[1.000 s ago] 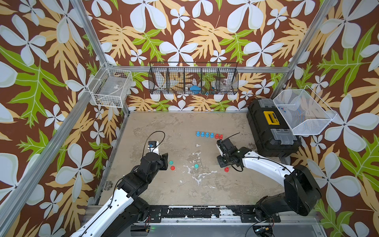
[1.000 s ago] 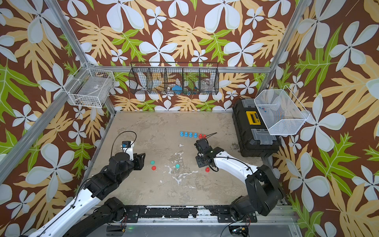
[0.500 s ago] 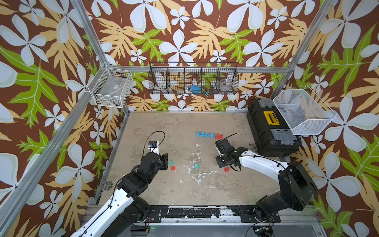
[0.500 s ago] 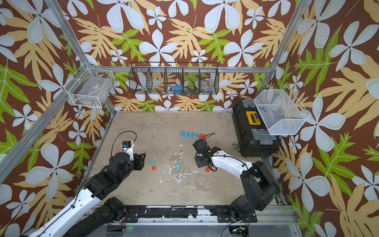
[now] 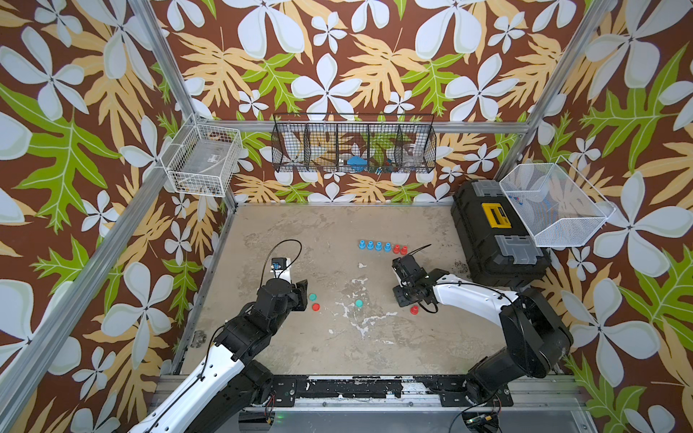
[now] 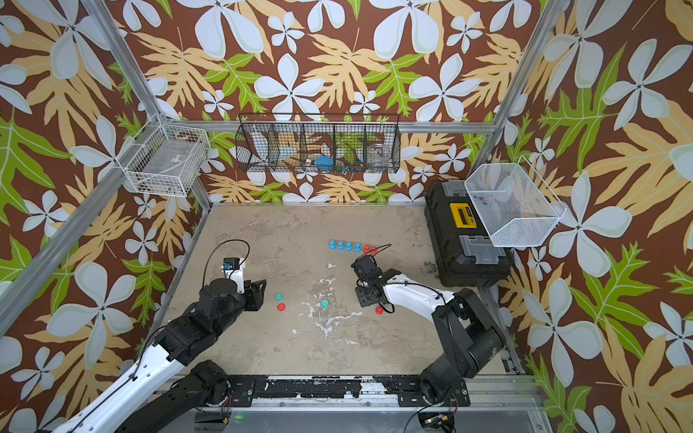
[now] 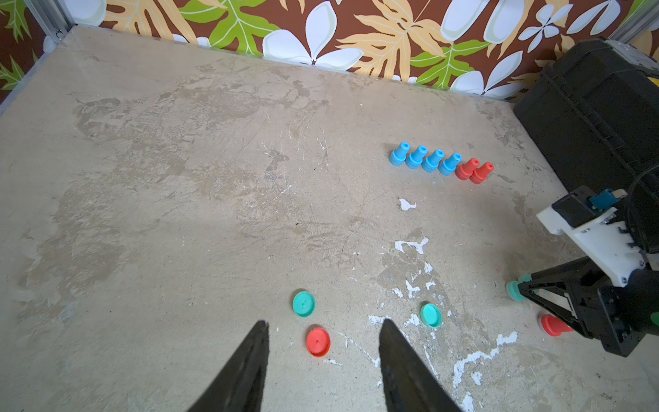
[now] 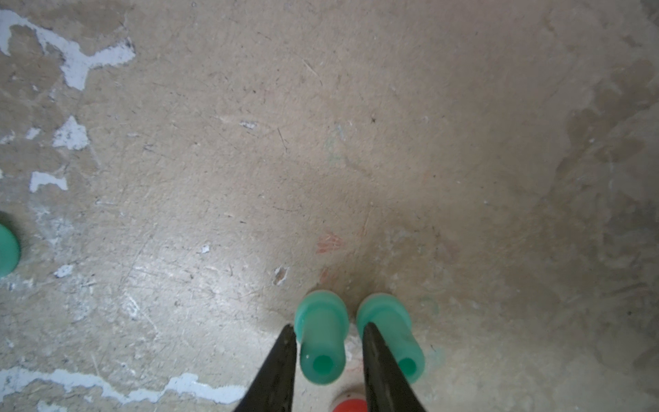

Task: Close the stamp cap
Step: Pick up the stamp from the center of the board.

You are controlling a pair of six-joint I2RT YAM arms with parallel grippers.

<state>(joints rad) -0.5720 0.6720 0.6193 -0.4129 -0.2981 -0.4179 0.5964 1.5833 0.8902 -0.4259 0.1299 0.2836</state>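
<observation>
Two teal stamps stand upright side by side. My right gripper (image 8: 328, 328) straddles one teal stamp (image 8: 322, 342), its jaws narrowly open with a sliver of table showing beside the stem. The second teal stamp (image 8: 392, 339) stands just outside one finger. A red stamp (image 5: 414, 309) stands close by. Two teal caps (image 7: 304, 304) (image 7: 430, 315) and a red cap (image 7: 318, 342) lie flat on the table. My left gripper (image 7: 322, 323) is open and empty, with the red cap just ahead of its tips. In both top views the right gripper (image 5: 401, 296) hides the teal stamps.
A row of several blue stamps (image 5: 374, 245) and two red stamps (image 5: 399, 248) stands at mid-table towards the back. A black toolbox (image 5: 495, 236) fills the right side, under a white wire basket (image 5: 555, 206). Wire baskets hang on the back wall (image 5: 354, 148) and the left wall (image 5: 204, 165).
The right arm's elbow has swung slightly to the left while its gripper stays over the teal stamps. The left arm and the caps have not moved.
</observation>
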